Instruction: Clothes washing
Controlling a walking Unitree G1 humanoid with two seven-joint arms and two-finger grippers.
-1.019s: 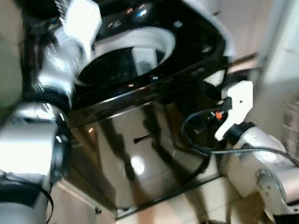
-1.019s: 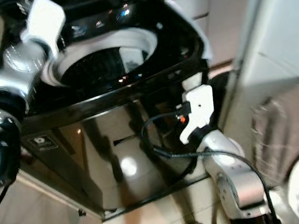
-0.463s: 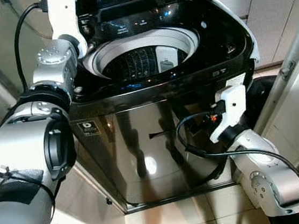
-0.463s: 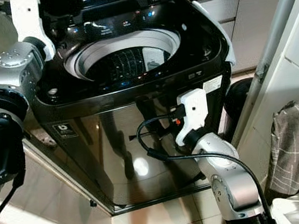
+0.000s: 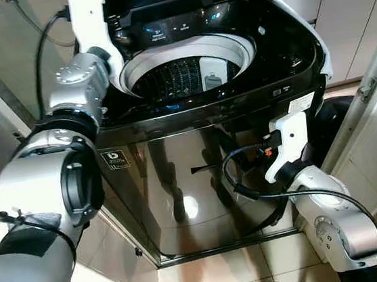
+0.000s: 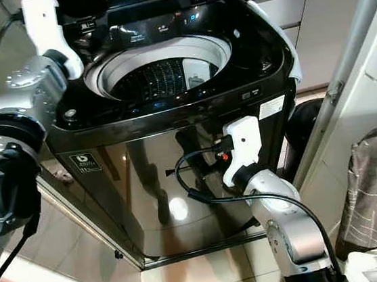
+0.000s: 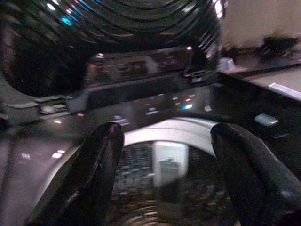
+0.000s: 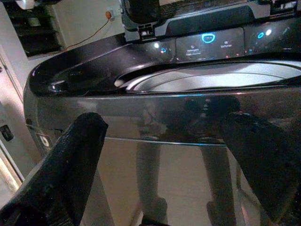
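A black top-loading washing machine (image 5: 211, 159) stands upright directly before the robot, lid raised at the far side and its round drum (image 5: 184, 73) opening upward. The left gripper (image 7: 164, 174) reaches far over the machine's left top edge above the drum rim, fingers (image 7: 94, 174) spread apart. The right gripper (image 8: 164, 160) hangs low near the glossy front panel, fingers (image 8: 70, 160) likewise parted and holding nothing.

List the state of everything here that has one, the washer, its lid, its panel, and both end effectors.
Washing machine: lid raised at the back, drum mouth exposed.
Drum: no clothes visible inside.
Control panel: lit.
Left end effector: open, above the drum's rim.
Right end effector: open, facing the washer's front, holding nothing.
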